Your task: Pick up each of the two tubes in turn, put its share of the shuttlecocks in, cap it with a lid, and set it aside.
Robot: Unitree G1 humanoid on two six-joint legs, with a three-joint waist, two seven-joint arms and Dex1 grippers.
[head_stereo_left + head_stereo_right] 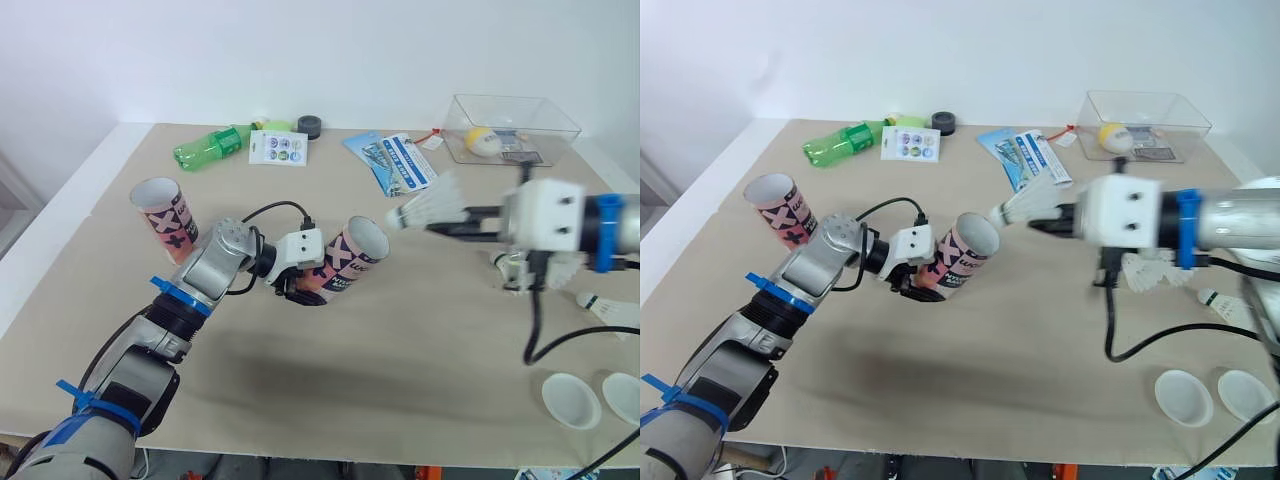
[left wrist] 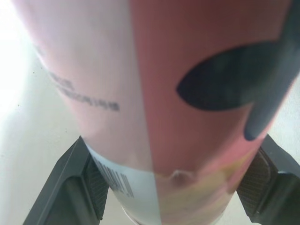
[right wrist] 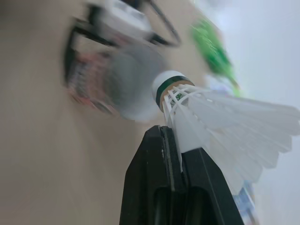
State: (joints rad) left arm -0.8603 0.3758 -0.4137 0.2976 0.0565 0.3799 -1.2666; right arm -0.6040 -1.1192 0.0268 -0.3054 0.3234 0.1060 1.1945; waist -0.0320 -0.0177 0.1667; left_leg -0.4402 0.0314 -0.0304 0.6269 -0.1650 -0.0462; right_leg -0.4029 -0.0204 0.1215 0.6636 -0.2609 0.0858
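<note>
My left gripper is shut on a pink patterned tube, holding it tilted with its open mouth toward the right; the tube's wall sits between the fingers. My right gripper is shut on a white shuttlecock, cork pointing at the tube's mouth, a short gap away. A second pink tube stands upright at the left. More shuttlecocks lie at the right. Two white lids rest near the front right edge.
A green bottle, a sticker card and a dark tape roll lie at the back. A blue leaflet lies mid-back. A clear plastic box holding a yellow ball stands back right. A black cable trails off my right arm.
</note>
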